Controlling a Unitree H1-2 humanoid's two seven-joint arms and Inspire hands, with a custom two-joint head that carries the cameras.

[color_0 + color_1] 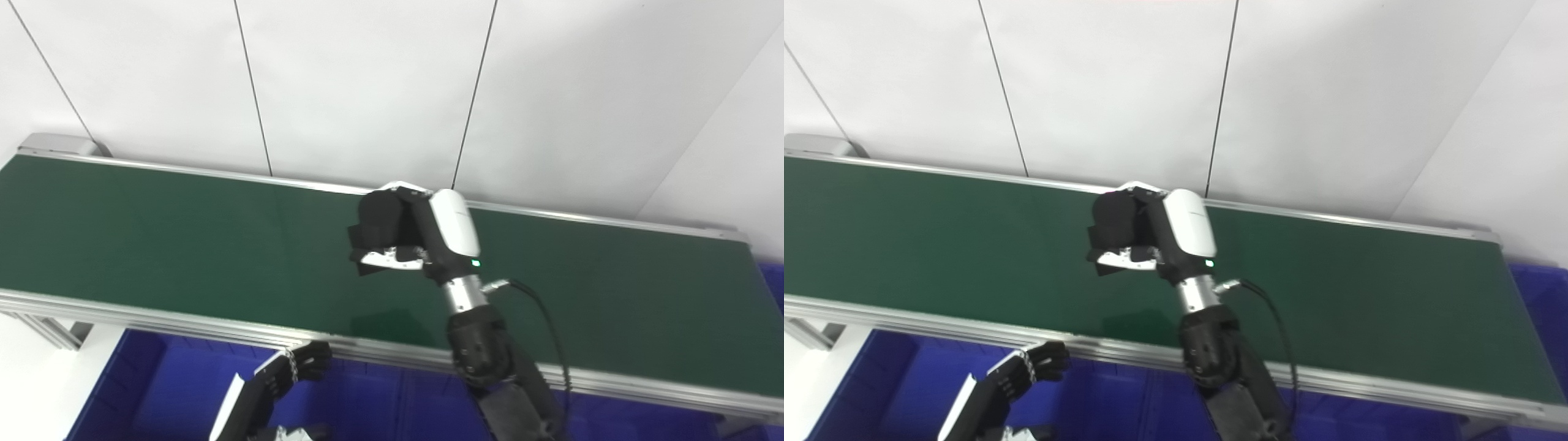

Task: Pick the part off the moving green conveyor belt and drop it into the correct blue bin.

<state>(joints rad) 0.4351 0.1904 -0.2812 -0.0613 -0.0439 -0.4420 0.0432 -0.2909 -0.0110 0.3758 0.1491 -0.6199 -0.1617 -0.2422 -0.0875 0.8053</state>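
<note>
left eye: my right hand (404, 236) over belt (153, 245) middle near far edge, fingers curled on dark part (375, 226), lifted for bin drop. right eye: left hand (1029, 370) loosely curled, idle over blue bin (870, 392) below belt's near edge.

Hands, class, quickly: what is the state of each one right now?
Left hand: low over the blue bin, fingers curled, holding nothing visible; open.
Right hand: above the green belt, fingers curled; it holds a black part.
</note>
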